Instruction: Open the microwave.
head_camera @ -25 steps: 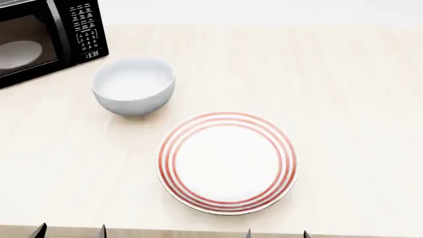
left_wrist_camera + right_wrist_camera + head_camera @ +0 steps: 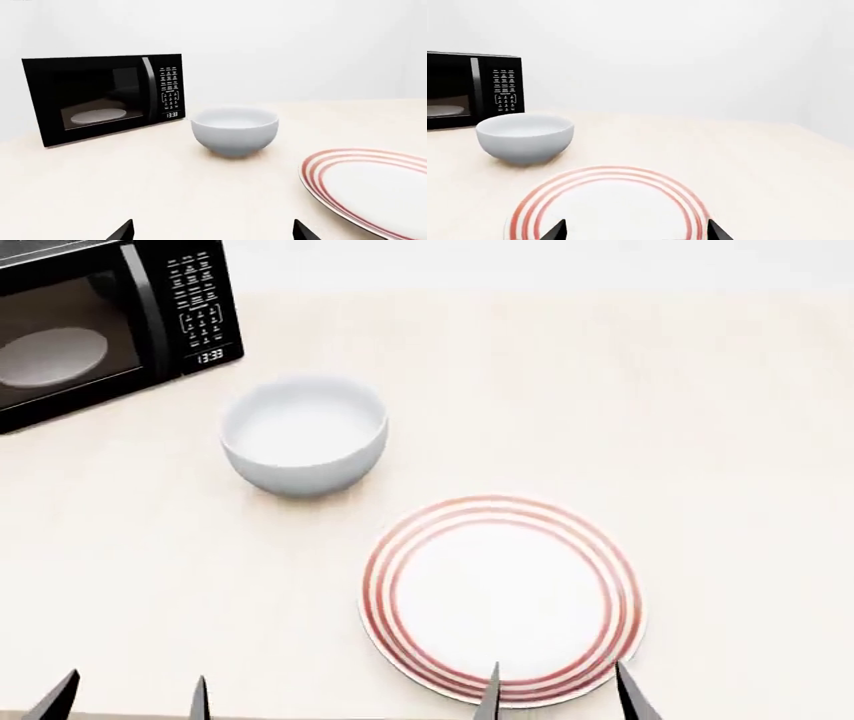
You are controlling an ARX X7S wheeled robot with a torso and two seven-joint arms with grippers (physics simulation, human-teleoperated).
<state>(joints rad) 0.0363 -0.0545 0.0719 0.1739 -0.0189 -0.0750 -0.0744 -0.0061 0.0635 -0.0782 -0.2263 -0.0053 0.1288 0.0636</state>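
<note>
The black microwave [image 2: 94, 330] stands at the table's far left with its door shut; its dark window shows the white turntable [image 2: 54, 352], and a vertical handle [image 2: 132, 305] sits beside the keypad [image 2: 200, 310]. It also shows in the left wrist view [image 2: 100, 97] and the right wrist view [image 2: 474, 87]. My left gripper [image 2: 130, 700] is open and empty at the near left edge, far from the microwave. My right gripper [image 2: 561, 695] is open and empty over the near rim of the plate.
A white-grey bowl [image 2: 304, 433] stands between the microwave and a white plate with red rings [image 2: 501, 598]. The light wooden table [image 2: 694, 440] stretches to the right, with a white wall behind.
The view has shifted so the microwave, bowl and plate sit lower and further right in the picture. Both grippers' fingertips reach further into view from the near edge.
</note>
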